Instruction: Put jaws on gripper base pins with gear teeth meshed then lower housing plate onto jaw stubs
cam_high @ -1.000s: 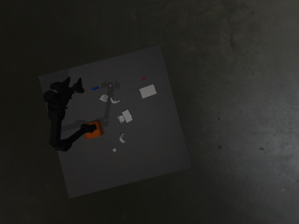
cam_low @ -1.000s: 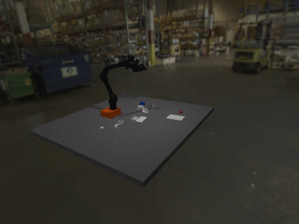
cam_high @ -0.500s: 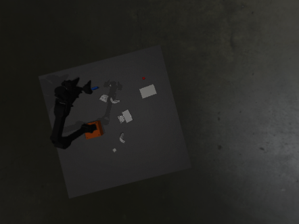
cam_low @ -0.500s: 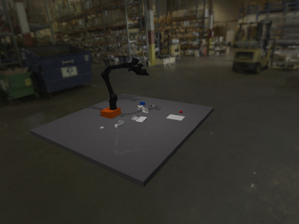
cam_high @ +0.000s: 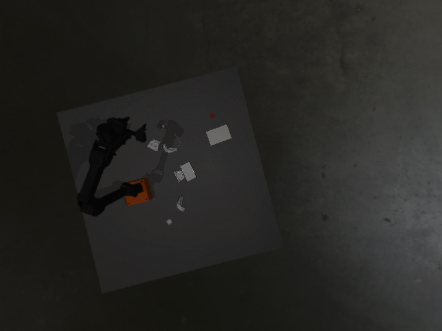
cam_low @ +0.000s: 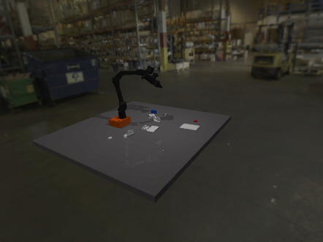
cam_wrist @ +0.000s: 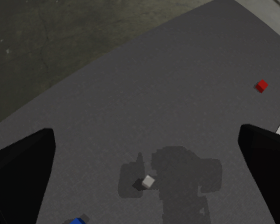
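Note:
My gripper is open and empty, high above the table's back left part. A small white holed piece lies near a curved white jaw. The other curved jaw lies apart, nearer the table's front. Between them lies a pale rectangular piece with a smaller detailed part beside it. Which of these pieces is the gripper base and which the housing plate is too small to tell. Pins and teeth cannot be made out.
A white flat rectangle and a red cube lie on the far side. A blue block and a white cube lie below my gripper's area. Another white cube lies near the orange arm base.

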